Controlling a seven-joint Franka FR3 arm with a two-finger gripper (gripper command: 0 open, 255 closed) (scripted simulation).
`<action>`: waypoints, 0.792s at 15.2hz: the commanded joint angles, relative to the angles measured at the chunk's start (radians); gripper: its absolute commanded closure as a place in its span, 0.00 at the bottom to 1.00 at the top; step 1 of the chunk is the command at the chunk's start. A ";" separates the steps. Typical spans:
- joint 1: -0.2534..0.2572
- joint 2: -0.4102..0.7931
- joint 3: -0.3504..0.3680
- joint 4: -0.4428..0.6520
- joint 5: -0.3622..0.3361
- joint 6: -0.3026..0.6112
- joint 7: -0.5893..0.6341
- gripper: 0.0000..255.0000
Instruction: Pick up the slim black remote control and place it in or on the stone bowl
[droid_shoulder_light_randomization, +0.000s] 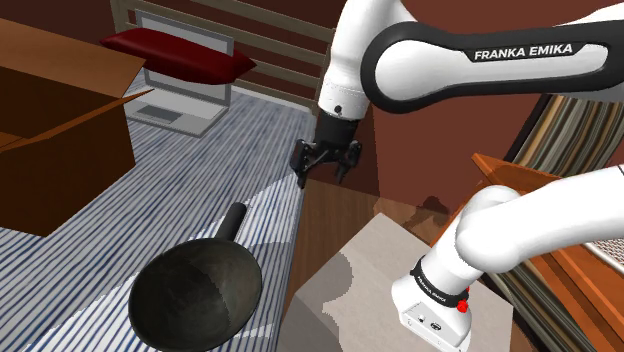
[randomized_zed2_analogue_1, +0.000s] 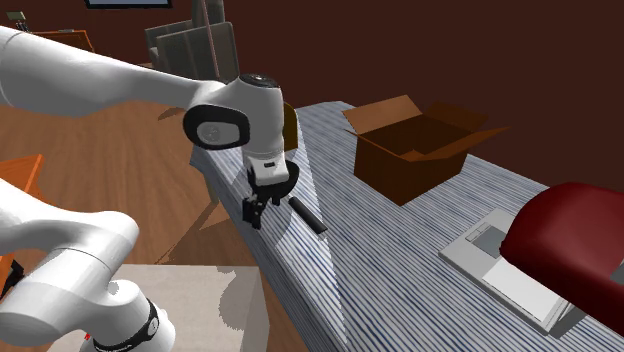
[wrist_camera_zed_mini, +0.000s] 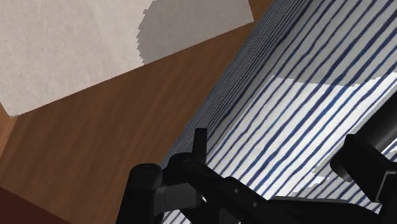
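The hand (droid_shoulder_light_randomization: 322, 172) hangs with its fingers wide apart and nothing between them, above the edge of the striped table (droid_shoulder_light_randomization: 200, 170), where the wooden floor (wrist_camera_zed_mini: 95, 146) begins. The remote (randomized_zed2_analogue_1: 308, 215) lies flat on the table, not held, near the hand and to the second exterior view's right of it; in the shoulder view one end of it reaches the rim of the dark bowl (droid_shoulder_light_randomization: 195, 295). Farther on the table are an open brown box (randomized_zed2_analogue_1: 415, 145) and a red cushion (randomized_zed2_analogue_1: 570, 240)
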 joint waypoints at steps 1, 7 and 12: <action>-0.009 0.058 0.049 0.014 0.034 0.048 0.093 0.00; -0.059 0.282 0.189 0.101 0.069 0.202 0.361 0.00; -0.102 0.511 0.283 0.204 0.005 0.337 0.614 0.00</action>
